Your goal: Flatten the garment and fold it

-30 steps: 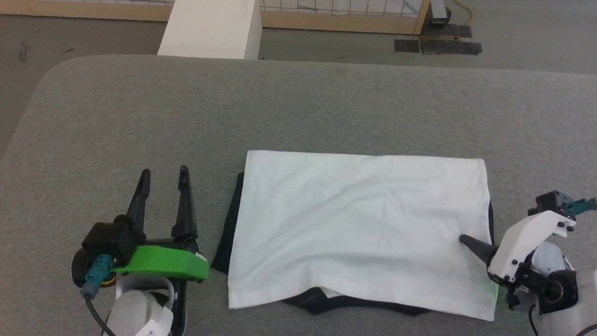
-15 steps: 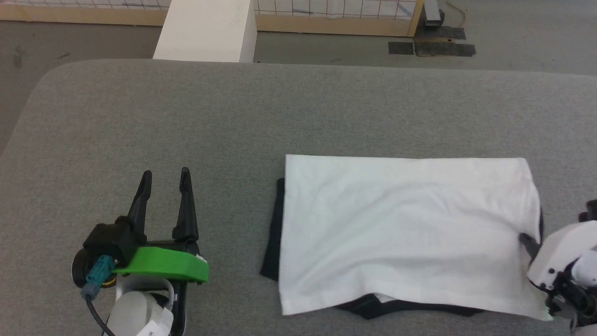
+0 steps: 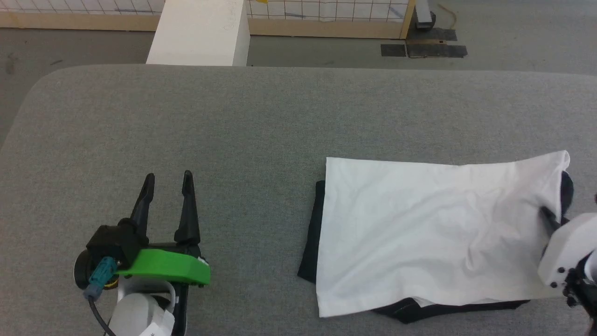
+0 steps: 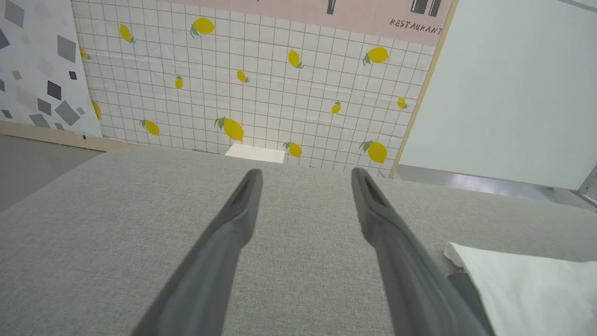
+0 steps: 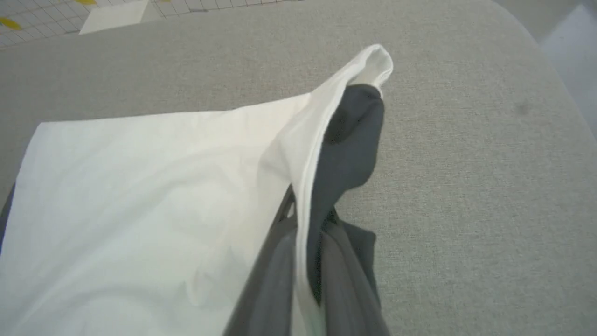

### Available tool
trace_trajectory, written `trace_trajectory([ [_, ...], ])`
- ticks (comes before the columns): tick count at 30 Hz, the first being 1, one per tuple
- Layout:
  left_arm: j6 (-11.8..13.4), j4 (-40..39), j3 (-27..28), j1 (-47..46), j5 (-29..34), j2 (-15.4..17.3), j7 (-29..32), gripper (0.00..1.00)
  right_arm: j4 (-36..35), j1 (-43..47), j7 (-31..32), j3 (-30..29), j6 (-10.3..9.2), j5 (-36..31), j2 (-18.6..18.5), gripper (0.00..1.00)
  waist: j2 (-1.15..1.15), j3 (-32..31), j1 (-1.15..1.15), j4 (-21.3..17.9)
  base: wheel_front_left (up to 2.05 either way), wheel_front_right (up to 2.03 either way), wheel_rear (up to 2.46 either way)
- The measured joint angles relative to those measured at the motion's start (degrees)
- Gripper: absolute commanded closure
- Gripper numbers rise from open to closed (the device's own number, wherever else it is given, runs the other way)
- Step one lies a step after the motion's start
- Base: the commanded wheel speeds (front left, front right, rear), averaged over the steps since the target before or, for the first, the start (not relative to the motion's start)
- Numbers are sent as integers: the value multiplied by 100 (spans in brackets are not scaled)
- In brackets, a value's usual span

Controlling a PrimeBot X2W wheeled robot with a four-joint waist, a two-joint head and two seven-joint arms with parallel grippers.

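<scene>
My right gripper (image 3: 549, 218) is pinched shut on the right-hand edge of the garment (image 3: 433, 233). White cloth and a black layer are both caught between the fingers. That edge is lifted off the tabletop (image 3: 261, 121), so the far right corner stands up in a small peak while the rest lies flat.

The garment is already a folded white rectangle on the right half of the tabletop. Black fabric peeks out along its left and near edges.

I judge the grip sits on that side so the edge can be carried leftward over the body for 1 more fold. Taking both layers should keep the stack together.

My left gripper (image 3: 168, 186) is parked at the near left with its jaws wide and nothing between them. Its fingers point toward the far side, and it is well apart from the cloth.

Room looks best to the left and far, where there is open grey surface. On the right, the wrist view shows the tabletop's rounded corner not far beyond the lifted edge, so I'd avoid drifting that way. A white block (image 3: 196, 32) stands past the far edge, out of reach of this move.
</scene>
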Motion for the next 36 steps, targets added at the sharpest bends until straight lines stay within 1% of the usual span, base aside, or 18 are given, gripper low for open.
trace_trajectory([
  [1, 0, 2, -5, 1, 0, 0, 0, 0, -245, 37, 83, 179, 0, 33, 0, 100, 0, -4, 0, -2, 0, 0, 0],
  [3, -1, 8, -22, 1, 0, -1, 0, 0, -816, 101, 310, 733, 0, 138, -10, 100, 0, -11, 0, -2, 0, 0, 0],
  [6, -1, 23, -45, -1, 0, -2, 0, 0, -1378, 91, 611, 1581, 0, 143, -81, 100, 0, -7, 0, 7, 0, 0, 0],
  [9, -16, 40, -66, -5, 0, -3, 0, 0, -1488, -64, 736, 2329, 0, 102, -146, 100, 0, 15, 0, 34, 0, 0, 0],
  [12, -18, 52, -107, -29, -1, -5, 0, 0, -1181, -411, 764, 2977, 0, 24, -151, 100, 0, 49, 0, 89, 0, 0, 0],
  [14, -19, 57, -170, -65, -3, -7, 0, 0, -799, -678, 723, 3353, 0, -31, -100, 100, 0, 85, 0, 150, 0, 0, 0],
  [17, -19, 64, -265, -123, -11, -10, 0, 0, -174, -972, 645, 3720, 0, -25, 31, 100, 0, 143, 0, 260, 0, 0, 0],
  [21, -15, 76, -335, -172, -38, -11, 0, 0, 692, -1237, 603, 4033, 0, 5, 191, 100, 0, 233, 0, 422, 0, 0, 0],
  [26, 19, 67, -370, -186, -63, -12, 0, 0, 1557, -1493, 523, 4125, 0, 113, 327, 99, 0, 350, 0, 575, 0, 0, 0],
  [27, 32, 67, -375, -187, -64, -12, 0, 0, 1693, -1556, 476, 4131, 0, 159, 343, 65, 0, 372, 0, 598, 0, 0, 0],
  [28, 33, 68, -379, -187, -64, -12, 0, 0, 1806, -1607, 457, 4141, 0, 200, 354, 8, 0, 388, 0, 619, 0, 0, 0],
  [29, 34, 68, -380, -187, -64, -12, 0, 0, 1869, -1642, 438, 4152, 0, 224, 363, 0, 0, 397, 0, 633, 0, 0, 0],
  [30, 36, 69, -379, -187, -65, -12, 0, 0, 1902, -1669, 366, 4163, 0, 287, 374, 0, 0, 401, 0, 644, 0, 0, 0],
  [31, 42, 74, -367, -185, -69, -12, 0, 0, 1822, -1679, 86, 4145, 0, 523, 425, 0, 0, 371, 0, 628, 0, 0, 0],
  [33, 41, 70, -361, -182, -69, -12, 0, 0, 1552, -1673, -279, 4006, 0, 757, 454, 0, 0, 330, 0, 599, 0, 0, 0],
  [36, 41, 42, -326, -175, -66, -12, 0, 0, 923, -1617, -998, 3541, 1, 1100, 483, 0, 0, 262, 0, 516, 0, 0, 0],
])
